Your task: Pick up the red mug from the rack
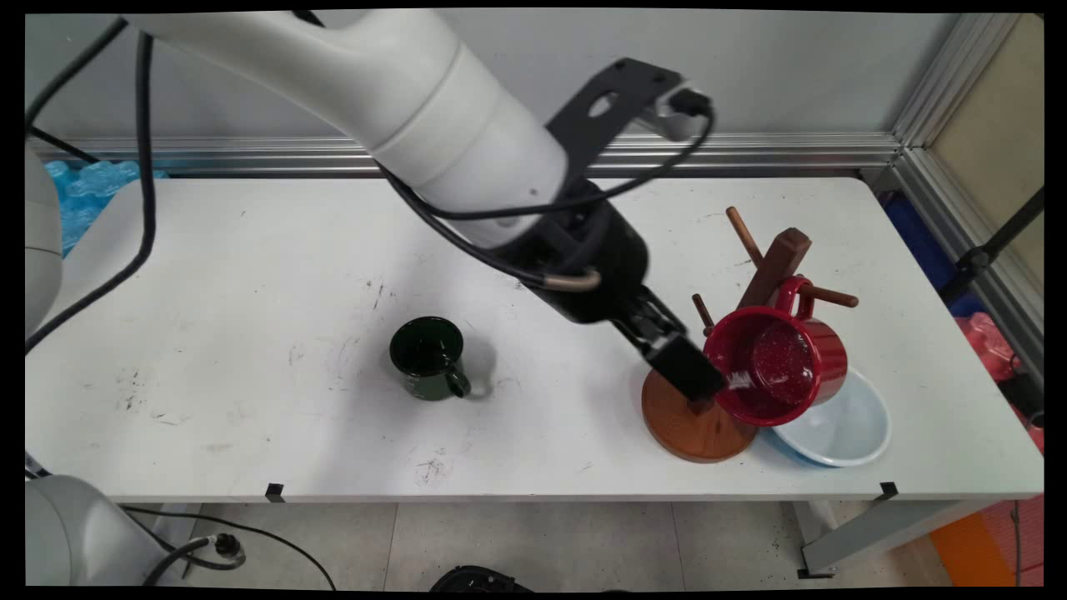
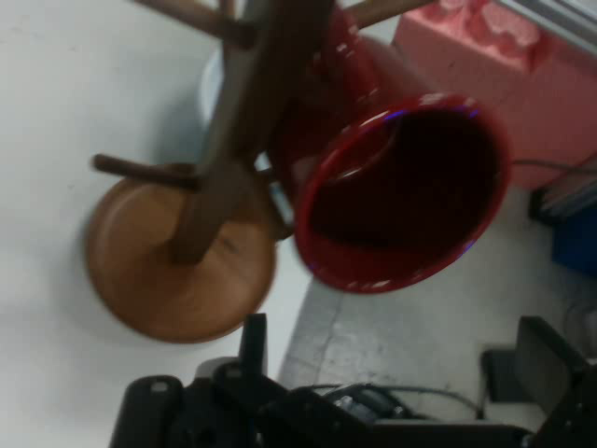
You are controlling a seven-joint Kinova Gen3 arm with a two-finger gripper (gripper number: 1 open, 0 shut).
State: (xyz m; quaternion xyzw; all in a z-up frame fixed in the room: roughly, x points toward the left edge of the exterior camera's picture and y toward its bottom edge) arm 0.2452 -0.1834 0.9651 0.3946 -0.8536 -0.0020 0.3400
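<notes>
You saw a glossy red enamel mug (image 1: 779, 367) speckled inside, a brown wooden mug tree (image 1: 698, 421), a dark green mug (image 1: 428, 357), a pale blue bowl (image 1: 850, 429), and a white bench (image 1: 250, 275).

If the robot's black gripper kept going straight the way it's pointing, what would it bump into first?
Most likely the red mug hanging on the wooden mug tree. The gripper points right at its rim, already about touching it. How deep the gap is cannot be told exactly.

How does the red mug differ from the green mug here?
The red mug is bright red; the green mug is very dark green. The red mug hangs by its handle on a peg of the wooden mug rack, tipped with its mouth sideways; the green mug stands upright on the table. The claw is right by the red mug and well away from the green one. Both have one handle.
</notes>
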